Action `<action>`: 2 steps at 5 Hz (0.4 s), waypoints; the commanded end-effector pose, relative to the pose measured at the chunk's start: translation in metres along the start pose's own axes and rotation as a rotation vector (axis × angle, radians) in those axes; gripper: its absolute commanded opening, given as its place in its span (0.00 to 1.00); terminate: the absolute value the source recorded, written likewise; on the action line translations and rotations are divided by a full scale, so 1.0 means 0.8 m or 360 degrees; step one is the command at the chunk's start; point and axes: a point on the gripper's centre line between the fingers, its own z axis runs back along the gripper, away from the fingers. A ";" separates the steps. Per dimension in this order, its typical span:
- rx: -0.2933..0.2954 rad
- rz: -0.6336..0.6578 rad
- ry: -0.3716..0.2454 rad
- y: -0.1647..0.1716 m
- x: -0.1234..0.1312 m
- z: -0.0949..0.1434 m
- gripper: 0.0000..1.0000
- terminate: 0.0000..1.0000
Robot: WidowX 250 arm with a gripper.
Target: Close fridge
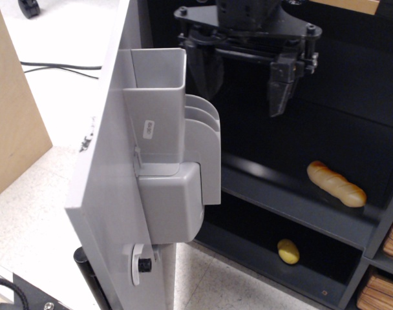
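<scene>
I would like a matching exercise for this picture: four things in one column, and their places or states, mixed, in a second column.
1. long golden bread roll
2. small yellow lemon-like fruit
3. black robot gripper
4. grey plastic door bins

a. lower dark shelf
b. open, empty, near the top
c. upper dark shelf
d. inside the open grey fridge door

Pairs: 1-c, 2-a, 3-b, 4-d

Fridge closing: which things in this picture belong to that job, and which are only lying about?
For the job:
- fridge door, standing open
- grey inner bins on the door
- gripper, fingers apart, holding nothing

Only lying about:
- bread roll on a shelf
- yellow item on the lower shelf
- black cable on the floor
</scene>
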 end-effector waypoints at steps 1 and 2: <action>0.0044 0.0073 -0.0086 0.038 -0.024 0.058 1.00 0.00; 0.0090 0.0161 -0.0077 0.059 -0.034 0.069 1.00 0.00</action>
